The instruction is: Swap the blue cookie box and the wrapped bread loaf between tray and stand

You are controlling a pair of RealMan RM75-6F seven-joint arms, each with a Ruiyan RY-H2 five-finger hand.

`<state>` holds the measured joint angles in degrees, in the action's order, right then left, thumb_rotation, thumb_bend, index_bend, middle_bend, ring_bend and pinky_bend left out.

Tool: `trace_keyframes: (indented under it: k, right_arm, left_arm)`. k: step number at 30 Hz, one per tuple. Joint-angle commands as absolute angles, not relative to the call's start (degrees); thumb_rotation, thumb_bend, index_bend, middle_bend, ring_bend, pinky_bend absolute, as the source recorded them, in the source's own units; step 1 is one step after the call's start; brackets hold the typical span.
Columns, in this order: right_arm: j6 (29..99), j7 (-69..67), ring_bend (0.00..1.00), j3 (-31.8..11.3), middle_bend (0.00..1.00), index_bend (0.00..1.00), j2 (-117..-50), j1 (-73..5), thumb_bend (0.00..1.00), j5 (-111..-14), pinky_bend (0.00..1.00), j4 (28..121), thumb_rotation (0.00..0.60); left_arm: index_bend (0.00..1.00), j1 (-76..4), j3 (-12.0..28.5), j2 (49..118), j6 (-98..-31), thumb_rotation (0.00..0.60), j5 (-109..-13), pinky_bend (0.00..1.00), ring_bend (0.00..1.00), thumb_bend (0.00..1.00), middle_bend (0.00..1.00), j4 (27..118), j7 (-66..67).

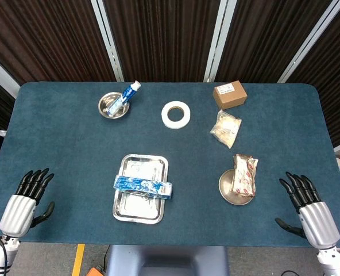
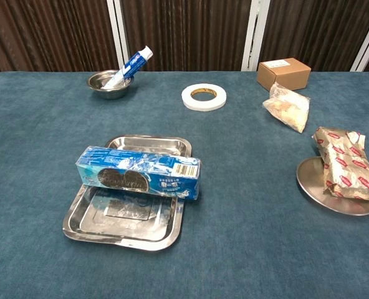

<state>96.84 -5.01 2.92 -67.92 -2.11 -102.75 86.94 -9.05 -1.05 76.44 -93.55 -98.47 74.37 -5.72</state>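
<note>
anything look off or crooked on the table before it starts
Nothing is spilled or damaged. The blue cookie box lies crosswise over the tray, its right end sticking out past the rim. The wrapped bread loaf overhangs the small round stand. Both hands hover open above the near table edge.

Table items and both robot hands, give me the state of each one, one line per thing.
blue cookie box: lying across the tray, not held
tray: flat on the table, holding the box
wrapped bread loaf: resting on the stand, sealed
stand: under the loaf
toothpaste tube: capped, leaning in the bowl
bowl: upright
tape roll: lying flat
cardboard box: closed
left robot hand: open, holding nothing
right robot hand: open, holding nothing
</note>
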Motion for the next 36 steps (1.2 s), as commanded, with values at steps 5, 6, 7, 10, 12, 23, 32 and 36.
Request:
trace_keyframes:
  k: [5,6,7,10,12,23,32,36]
  right_arm:
    - [96.6,-6.2,0.0,3.7,0.0,0.0,-66.1,-1.8,0.14,-103.3,0.0,87.8,0.6]
    - [96.6,-6.4,0.0,3.8,0.0,0.0,-65.9,-1.8,0.14,-103.4,0.0,87.9,0.6]
    - [96.6,-6.7,0.0,4.0,0.0,0.0,-65.7,-1.8,0.14,-103.6,0.0,88.0,0.6]
    - [96.5,-6.9,0.0,4.1,0.0,0.0,-65.5,-1.9,0.14,-103.8,0.0,88.0,0.6]
    - [96.3,-7.3,0.0,4.5,0.0,0.0,-65.3,-1.9,0.14,-104.2,0.0,88.1,0.6]
    - [95.3,-10.6,0.0,5.4,0.0,0.0,-63.4,-2.3,0.14,-104.7,0.0,88.7,0.6]
    - [93.9,-12.5,0.0,4.7,0.0,0.0,-62.6,-2.9,0.14,-102.7,0.0,88.9,0.6]
    - [94.0,-13.3,0.0,4.3,0.0,0.0,-62.2,-2.8,0.14,-102.0,0.0,89.1,0.6]
  left_arm:
    - [0.0,-10.5,-2.3,78.2,-92.2,0.6,-101.1,0.02,0.0,0.41,0.0,75.7,-6.5]
    - [0.0,-11.2,-2.6,78.6,-91.8,0.6,-102.2,0.01,0.0,0.4,0.0,76.1,-7.3]
    - [0.0,-12.4,-2.9,79.0,-91.2,0.6,-103.7,0.01,0.0,0.4,0.0,76.9,-8.4]
    - [0.0,-13.2,-3.0,79.2,-90.8,0.6,-104.5,0.0,0.0,0.4,0.0,77.4,-8.9]
    - [0.0,-15.1,-3.0,79.4,-89.4,0.6,-106.2,0.0,0.0,0.39,0.0,78.5,-9.5]
    - [0.0,-33.1,4.7,86.5,-59.6,0.6,-96.2,0.0,0.0,0.38,0.0,84.9,-3.5]
    - [0.0,-38.0,6.3,92.4,-53.0,0.6,-90.4,0.0,0.0,0.38,0.0,79.0,-0.3]
    - [0.08,-39.8,6.8,95.2,-52.4,0.6,-89.7,0.05,0.05,0.38,0.12,74.5,0.6]
